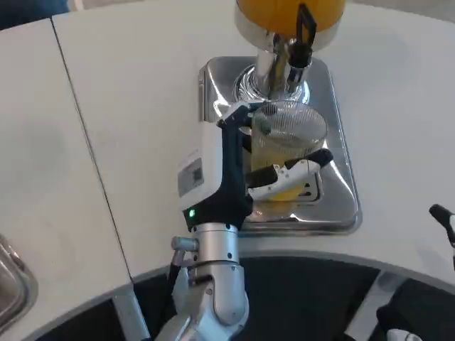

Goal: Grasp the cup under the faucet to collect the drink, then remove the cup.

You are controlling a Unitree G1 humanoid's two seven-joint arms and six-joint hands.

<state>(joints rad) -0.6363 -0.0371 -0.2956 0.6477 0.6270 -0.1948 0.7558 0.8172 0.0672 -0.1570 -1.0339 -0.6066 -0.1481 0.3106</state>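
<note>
White surface spreads under everything, with a dark seam running down its left part. On it lies a polished steel drip tray with a slotted grate, and at the tray's far end stands a drink dispenser holding orange liquid, its faucet topped by a black lever. A clear ribbed cup, partly filled with yellowish drink, sits over the tray just in front of the faucet, a little toward the robot. The left robot hand grips this cup: its fingers wrap across the cup's near side while the black palm faces the cup's left. At the picture's right edge, low down, a small part of the right robot hand shows; it is spread wide.
</note>
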